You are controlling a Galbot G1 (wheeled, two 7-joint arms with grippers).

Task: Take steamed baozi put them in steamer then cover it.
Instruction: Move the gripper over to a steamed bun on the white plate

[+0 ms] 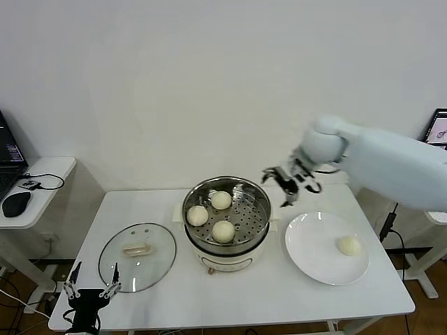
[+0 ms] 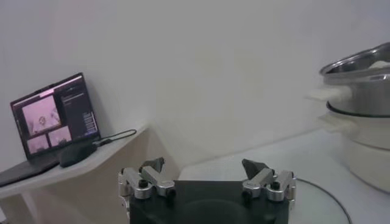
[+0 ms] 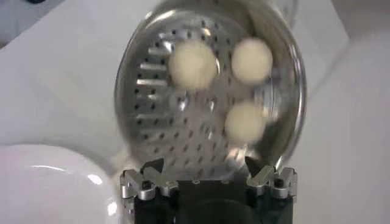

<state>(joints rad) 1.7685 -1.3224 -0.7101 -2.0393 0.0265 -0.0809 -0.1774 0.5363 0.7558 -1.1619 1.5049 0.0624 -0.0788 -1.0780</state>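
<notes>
The steamer (image 1: 227, 241) stands mid-table with three baozi (image 1: 221, 200) (image 1: 198, 216) (image 1: 223, 231) on its perforated tray. A fourth baozi (image 1: 348, 245) lies on the white plate (image 1: 311, 251) at the right. My right gripper (image 1: 286, 187) is open and empty, in the air by the steamer's far right rim. In the right wrist view the steamer (image 3: 152, 91) and its three baozi (image 3: 192, 64) lie beyond the open right gripper (image 3: 205, 168). The glass cover (image 1: 137, 256) lies flat left of the steamer. My left gripper (image 1: 91, 283) is open, low at the table's front left edge.
A side desk (image 1: 38, 183) at the left carries a laptop (image 2: 52, 115) and a mouse (image 1: 15, 203). The steamer's side (image 2: 359, 115) shows in the left wrist view, past the open left gripper (image 2: 203, 168). A monitor corner (image 1: 438, 128) is at the far right.
</notes>
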